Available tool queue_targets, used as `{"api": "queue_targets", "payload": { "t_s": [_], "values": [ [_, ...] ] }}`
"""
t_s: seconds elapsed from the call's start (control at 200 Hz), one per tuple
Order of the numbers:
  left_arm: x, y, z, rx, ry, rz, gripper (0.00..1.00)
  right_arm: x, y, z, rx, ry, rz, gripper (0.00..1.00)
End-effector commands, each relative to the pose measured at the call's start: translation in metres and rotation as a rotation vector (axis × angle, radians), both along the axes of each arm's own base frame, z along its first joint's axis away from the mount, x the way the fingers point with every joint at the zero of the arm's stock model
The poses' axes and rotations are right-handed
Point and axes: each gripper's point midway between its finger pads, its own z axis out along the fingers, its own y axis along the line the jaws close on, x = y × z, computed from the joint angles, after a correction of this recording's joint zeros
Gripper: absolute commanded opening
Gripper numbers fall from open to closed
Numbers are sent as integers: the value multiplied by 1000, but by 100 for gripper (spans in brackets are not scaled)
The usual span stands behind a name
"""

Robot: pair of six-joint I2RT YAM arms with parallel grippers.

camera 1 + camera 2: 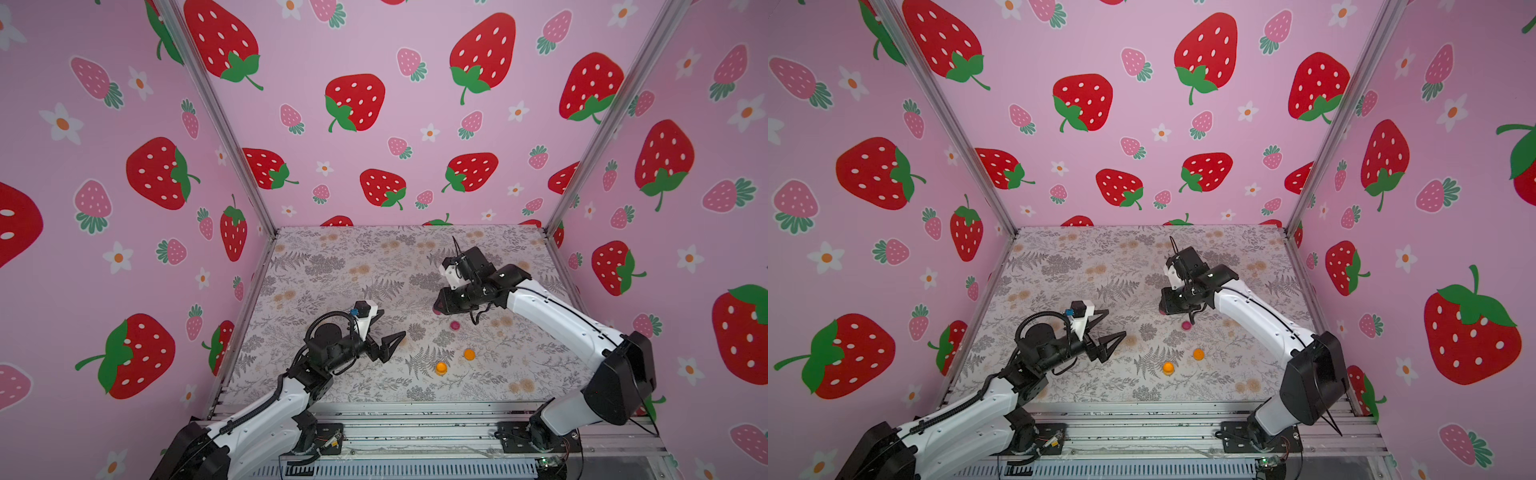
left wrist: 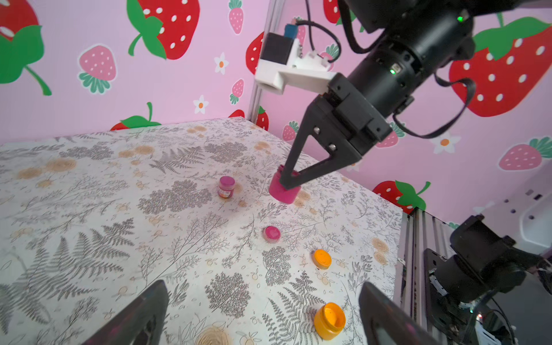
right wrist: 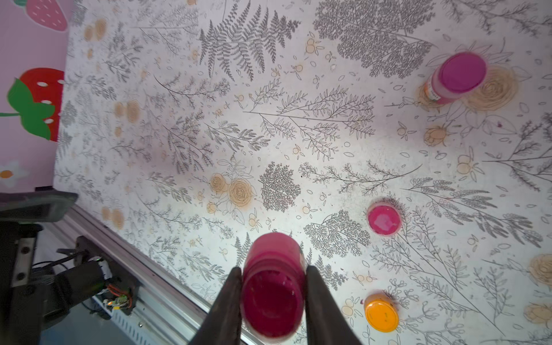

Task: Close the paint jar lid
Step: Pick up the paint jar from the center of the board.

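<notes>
Tools first: the left tool (image 1: 392, 323) is nearest, jaws spread wide, empty, touching nothing, hanging over the counter (image 1: 332, 266). The right tool (image 3: 273, 270) is further out, jaws narrow and clamped on the magenta paint jar (image 2: 283, 193), one finger (image 3: 227, 298) on each side of its upper body. The jar is tilted and off the counter, well apart from the left tool.

Counter is a pale sheet printed with grey ferns and tan roses, with a metal rail (image 1: 415, 415) along the near edge below both arms. Orange jar (image 1: 441, 368), no cap, stands between the two tools, on the near side of the right tool. Orange lid (image 1: 469, 354) lies flat near it. Magenta lid (image 1: 455, 325) lies flat on the counter near the right tool, on its near side, touching neither the tool nor the held jar. Second magenta jar (image 2: 226, 186), cap on, stands upright a little way off the right tool and shows in the wrist views only. Walls (image 1: 299, 54) are pink with big red and small pink strawberries and white flowers, with metal posts (image 1: 220, 124) in the back corners.

Held jar is small, round and magenta all over. Its mouth is open with no lid, and the inside is coated in dark pink paint.
</notes>
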Motion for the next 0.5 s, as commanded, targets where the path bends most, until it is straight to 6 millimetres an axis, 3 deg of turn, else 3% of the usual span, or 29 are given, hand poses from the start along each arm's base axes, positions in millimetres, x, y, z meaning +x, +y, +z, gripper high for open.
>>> {"api": "queue_targets", "payload": {
  "t_s": [0.0,0.215,0.495],
  "values": [
    [-7,-24,49,-6,-239,-114,97,-14,0,21,86,76,52,32],
    [-10,-48,62,22,-314,-197,95,-15,4,51,144,84,82,33],
    [-13,-63,50,47,-304,-254,90,-29,14,75,217,109,124,33]
  ]
}}
